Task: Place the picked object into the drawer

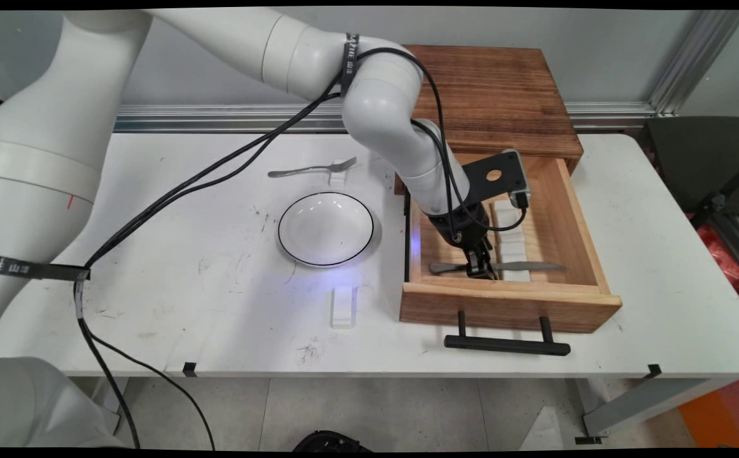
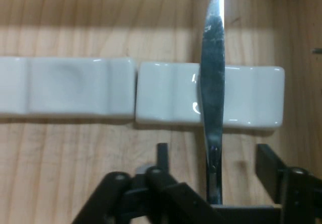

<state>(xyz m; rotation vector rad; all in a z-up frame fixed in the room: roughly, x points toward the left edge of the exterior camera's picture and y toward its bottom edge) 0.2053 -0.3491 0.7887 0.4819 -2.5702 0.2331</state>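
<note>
My gripper reaches down into an open wooden drawer. It hovers over the handle end of a metal knife that lies across the drawer floor. In the hand view the knife runs up between the two fingers, with a gap on each side, so the gripper is open and straddles the knife without touching it. The blade rests over a white ceramic rest, and a second white rest lies end to end beside it. Both appear as a white row in the main view.
The drawer sticks out from a wooden cabinet, with its black handle toward the table's near edge. On the table to the left are a white black-rimmed bowl, a fork on a small white rest, and another white rest.
</note>
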